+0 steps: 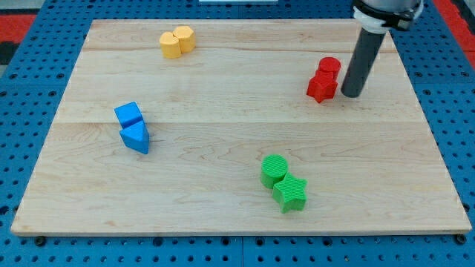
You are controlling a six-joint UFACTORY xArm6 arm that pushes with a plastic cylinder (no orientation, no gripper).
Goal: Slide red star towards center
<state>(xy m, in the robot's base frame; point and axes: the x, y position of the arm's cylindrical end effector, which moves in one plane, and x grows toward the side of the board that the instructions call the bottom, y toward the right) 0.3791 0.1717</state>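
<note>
Wooden board [237,185]: pale planks, filled most of the view; its near corners were both in view, just above the view's bottom. It lay on a blue pegboard surface [30,89], with red areas beyond at the view's top corners.

Arm: dark rod descending from the view's top right; the upper housing was cut off by the frame. It bore no jaws and held nothing. My tip [352,95] rested on the board just beside the red pair, on the view's right of it, very close; whether it touched could not be told.

Green pair: green cylinder [274,170] touching green star [290,193], low and right of centre, near the bottom edge.

Blue pair: blue cube [128,114] touching blue triangular block [136,137], at the view's left, near the left edge.

Yellow pair: two yellow blocks [177,41] pressed together near the top edge, left of centre; their exact shapes were hard to make out.

Red pair: red star [322,87] at the view's upper right, well away from centre, touching a red cylinder [329,67] just behind it.

Open room: the board's middle lay bare between the red star and the blue pair.
</note>
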